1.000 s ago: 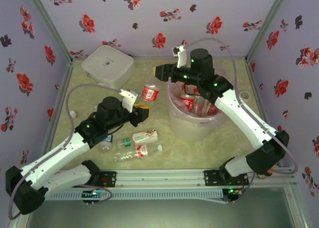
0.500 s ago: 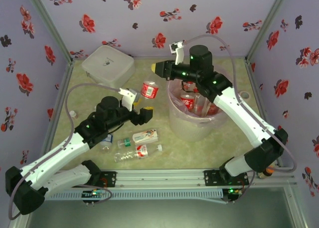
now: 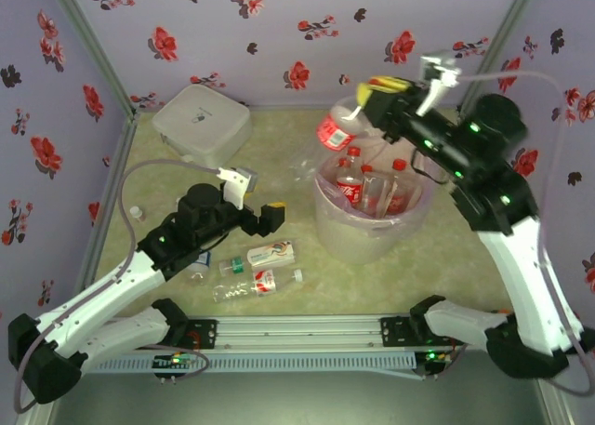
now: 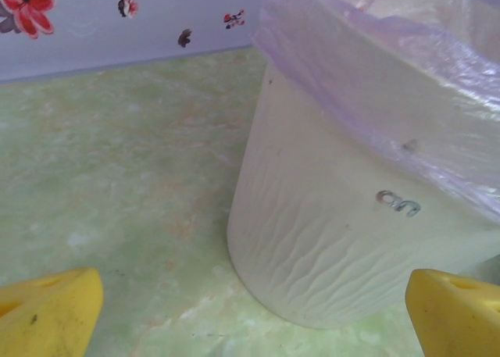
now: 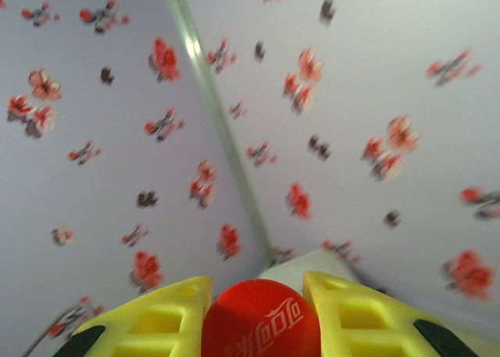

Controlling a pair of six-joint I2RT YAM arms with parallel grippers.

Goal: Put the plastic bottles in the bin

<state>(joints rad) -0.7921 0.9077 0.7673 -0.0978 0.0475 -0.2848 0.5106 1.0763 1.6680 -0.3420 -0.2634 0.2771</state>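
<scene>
Bottles (image 3: 369, 179) already inside the bin (image 3: 358, 236), at least three with red caps, upright against the pink liner just right of the frame's centre. One more, a red-labelled bottle (image 3: 333, 132), up in the air at the bin's upper-left rim, hanging tilted from the right claw (image 3: 376, 92). Gripped at the cap end, judging by the red cap (image 5: 262, 330) pinched tight between the yellow fingers (image 5: 164, 318) at the bottom of the right wrist view. Not yet released, and seemingly over the rim rather than squarely over the opening, so probably needs a short carry inward before letting go.

Left on the surface (image 3: 274, 132), lower centre of the top view: a white carton, a red-labelled bottle (image 3: 256, 282) just below it, a small one (image 3: 232, 268) between them to the left, and probably another (image 3: 197, 274) half hidden under the left arm. Tiny object near the left wall: too small to identify.

Left claw (image 3: 262, 194) spread wide, holding nothing, hovering just above that cluster and left of the bin. In the left wrist view, yellow fingertips (image 4: 47, 310) in the bottom corners, with nothing but the bin's ribbed wall and green surface between.

Roughly halfway by count: three or more in, one about to drop, about three to fetch.
</scene>
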